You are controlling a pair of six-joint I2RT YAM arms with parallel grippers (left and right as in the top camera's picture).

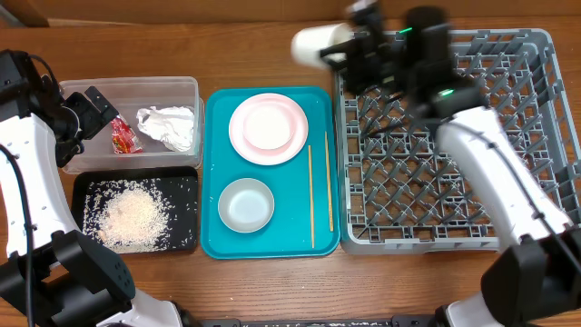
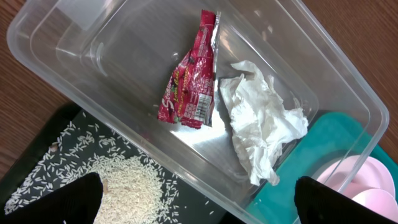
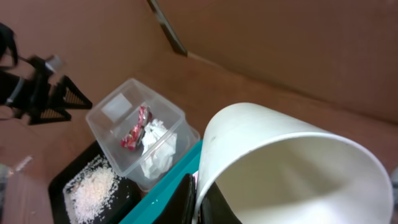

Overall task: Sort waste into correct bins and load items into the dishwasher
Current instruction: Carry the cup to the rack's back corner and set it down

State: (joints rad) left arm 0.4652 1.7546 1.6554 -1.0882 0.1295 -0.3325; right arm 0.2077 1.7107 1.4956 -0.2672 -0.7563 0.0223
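A smooth, pale cup (image 3: 292, 168) is filling the right wrist view, tipped on its side with its round mouth facing the lens. The right gripper (image 1: 356, 47) is pinching the cup's rim, jaws closed down onto the thin wall, one dark finger (image 3: 186, 199) lying along the outside. From overhead the cup is hanging at the far left corner of the grey dish rack (image 1: 545, 54), most of it out past the rack's edge; the rack's grid floor and upright pegs are showing beneath the arm.

The left gripper (image 1: 98, 107) is hovering over the clear plastic tub (image 1: 182, 84) with its jaws spread wide and holding nothing. Inside the tub the crinkled, glossy red wrapper (image 2: 189, 87) is lying just beside the crumpled white napkin (image 2: 261, 124). Whitish rice grains (image 1: 134, 216) are sitting heaped and scattered in the shallow black tray (image 1: 86, 186). The teal tray (image 1: 213, 245) is carrying a round pink plate (image 1: 268, 127), a small greyish bowl (image 1: 245, 204) and two thin wooden chopsticks (image 1: 310, 195) lying parallel along its right side.
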